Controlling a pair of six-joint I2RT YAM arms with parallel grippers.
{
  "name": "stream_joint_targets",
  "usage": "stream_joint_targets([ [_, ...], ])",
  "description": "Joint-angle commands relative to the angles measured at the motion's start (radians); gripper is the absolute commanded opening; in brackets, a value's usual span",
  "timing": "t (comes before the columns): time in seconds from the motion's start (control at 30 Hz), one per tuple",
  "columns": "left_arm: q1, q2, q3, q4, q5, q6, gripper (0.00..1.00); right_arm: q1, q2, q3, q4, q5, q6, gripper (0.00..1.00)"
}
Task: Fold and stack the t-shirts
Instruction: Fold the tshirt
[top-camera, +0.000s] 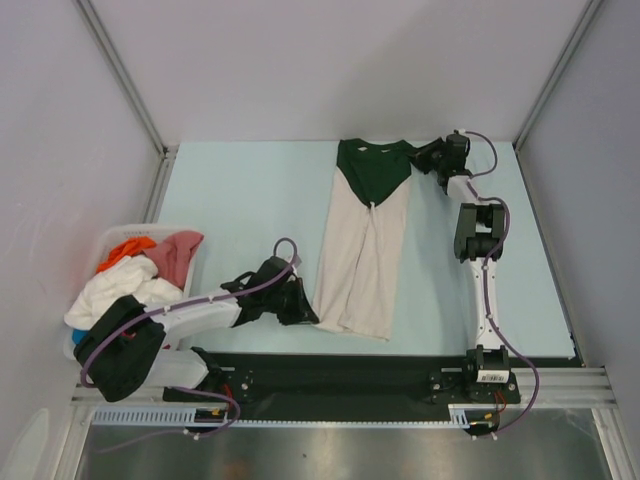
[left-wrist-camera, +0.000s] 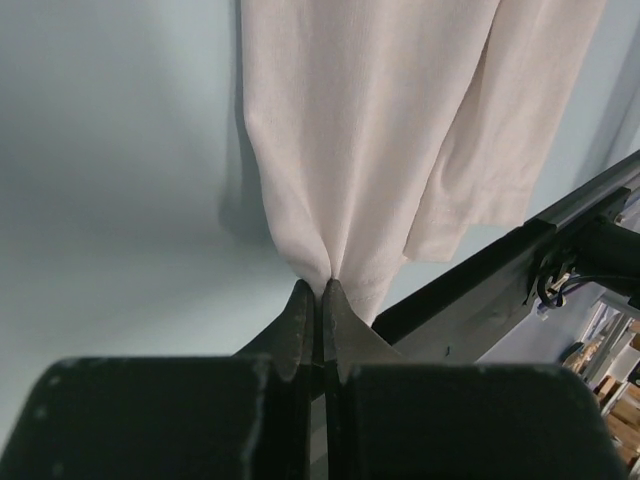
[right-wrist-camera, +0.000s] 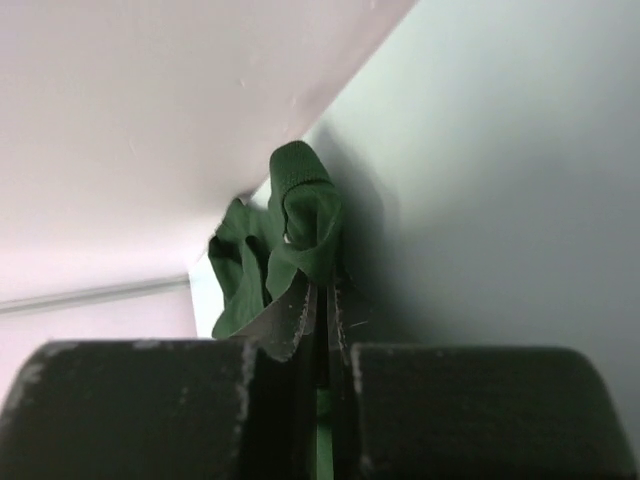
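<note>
Pale blue table (top-camera: 240, 200), walls on three sides. One t-shirt (top-camera: 360, 265) lies stretched lengthwise right of centre, gathered narrow (dark green end far, cream end near). White basket (top-camera: 118, 233) sits at the left edge. Black rail (top-camera: 330, 375) runs along the near edge.

Cream t-shirt (top-camera: 360, 270) with dark green top, white, orange, pink tees (top-camera: 115, 290), white basket (top-camera: 118, 233), pale blue table (top-camera: 240, 200)
</note>
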Motion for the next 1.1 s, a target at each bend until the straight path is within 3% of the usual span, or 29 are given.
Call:
stream_joint_targets([
  [0.0,-0.041,0.006,-0.023,0.045,0.016,-0.049,0.00,0.047,0.083,0.087,0.052,0.093,0.052,0.00],
  [0.27,-0.093,0.079,0.029,0.029,0.009,-0.015,0.00,0.051,0.085,0.088,0.006,0.065,0.046,0.01],
  [0.4,-0.092,0.092,0.105,-0.109,-0.050,0.072,0.01,0.047,0.003,0.026,-0.126,0.007,-0.055,0.20],
  [0.43,-0.092,0.093,0.121,-0.128,-0.067,0.101,0.01,0.044,-0.020,-0.011,-0.188,0.010,-0.127,0.30],
  [0.5,-0.090,0.092,0.159,-0.172,-0.086,0.123,0.08,0.030,-0.099,-0.040,-0.323,0.025,-0.209,0.41],
  [0.67,-0.084,0.102,0.225,-0.258,-0.098,0.201,0.32,-0.048,-0.230,-0.047,-0.604,0.043,-0.391,0.53],
  [0.73,-0.075,0.092,0.227,-0.296,-0.100,0.233,0.36,-0.083,-0.306,-0.056,-0.758,0.066,-0.469,0.55],
  [0.9,-0.021,0.034,0.187,-0.332,-0.072,0.264,0.49,-0.107,-0.535,-0.299,-0.956,0.168,-0.579,0.73],
  [1.07,0.065,0.041,0.216,-0.349,0.011,0.336,0.59,-0.071,-0.893,-0.695,-0.981,0.150,-0.619,0.75],
])
